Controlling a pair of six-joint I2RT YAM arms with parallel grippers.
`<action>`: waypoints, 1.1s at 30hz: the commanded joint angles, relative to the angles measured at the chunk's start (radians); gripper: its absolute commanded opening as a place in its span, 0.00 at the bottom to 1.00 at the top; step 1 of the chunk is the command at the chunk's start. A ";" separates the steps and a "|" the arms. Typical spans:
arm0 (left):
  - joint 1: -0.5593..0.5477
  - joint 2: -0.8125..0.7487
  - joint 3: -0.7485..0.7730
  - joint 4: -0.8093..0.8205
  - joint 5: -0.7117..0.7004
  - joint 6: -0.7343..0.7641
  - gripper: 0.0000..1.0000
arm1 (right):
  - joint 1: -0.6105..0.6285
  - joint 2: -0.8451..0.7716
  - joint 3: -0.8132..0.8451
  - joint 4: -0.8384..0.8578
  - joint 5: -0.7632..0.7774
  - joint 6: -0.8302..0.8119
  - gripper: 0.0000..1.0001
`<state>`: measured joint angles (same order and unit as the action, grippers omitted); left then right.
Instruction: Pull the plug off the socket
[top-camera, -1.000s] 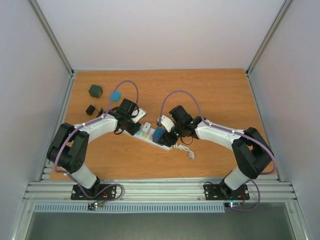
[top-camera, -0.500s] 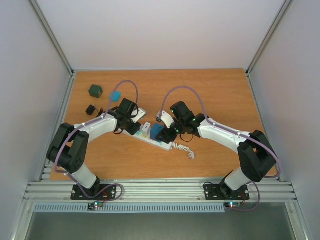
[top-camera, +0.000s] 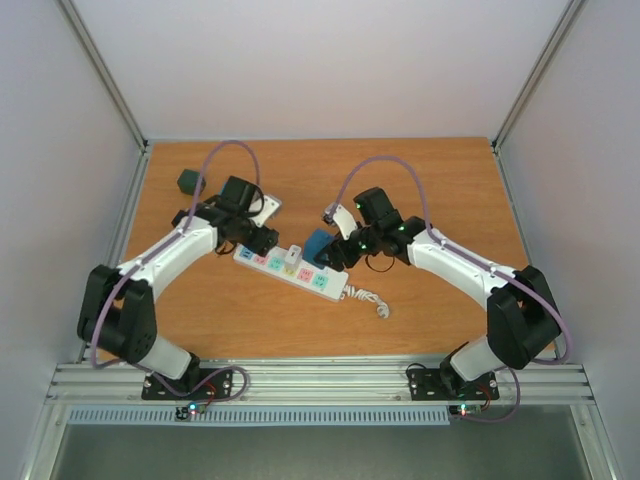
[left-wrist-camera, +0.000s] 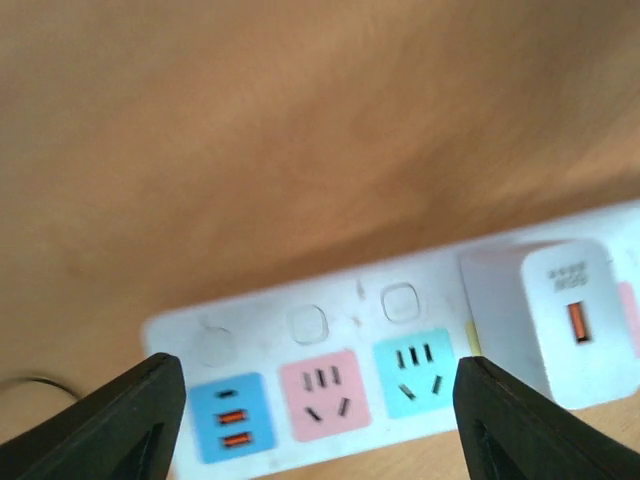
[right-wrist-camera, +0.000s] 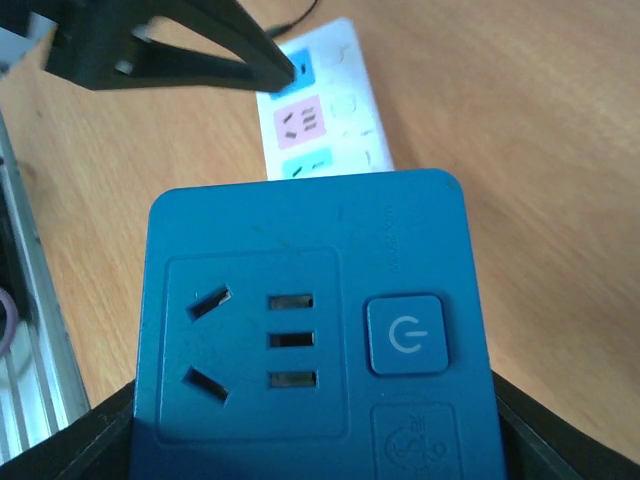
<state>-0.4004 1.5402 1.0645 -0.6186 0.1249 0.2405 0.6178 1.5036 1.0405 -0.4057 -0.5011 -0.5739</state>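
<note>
Socket (top-camera: 292, 272): white strip, diagonal at table centre. Blue plug (right-wrist-camera: 310, 330): clamped in right pincer (top-camera: 328, 250); we judge it lifted clear, though uncertainly. Left pincer (left-wrist-camera: 317, 368): spread wide above one end.

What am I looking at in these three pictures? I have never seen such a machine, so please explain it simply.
The machine is two robot arms, the left arm and the right arm, on a wooden table. One picture comes from a camera above. The other two come from cameras on the wrists. A long white socket strip lies on the table with a white charger plugged into it. A green cube sits farther back. The left gripper is open over the strip. The right gripper holds a blue plug, which appears lifted off the strip.
</note>
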 joint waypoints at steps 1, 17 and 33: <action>0.048 -0.118 0.074 -0.011 0.058 -0.022 0.78 | -0.060 -0.027 0.074 0.022 -0.110 0.084 0.39; 0.016 -0.388 0.050 0.095 0.249 0.087 1.00 | -0.125 0.112 0.263 0.112 -0.349 0.412 0.41; -0.117 -0.283 0.112 0.075 0.175 0.072 0.92 | -0.098 0.140 0.265 0.196 -0.457 0.572 0.42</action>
<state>-0.4953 1.2278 1.1229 -0.5671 0.3058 0.3233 0.5034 1.6375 1.2747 -0.2550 -0.8940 -0.0395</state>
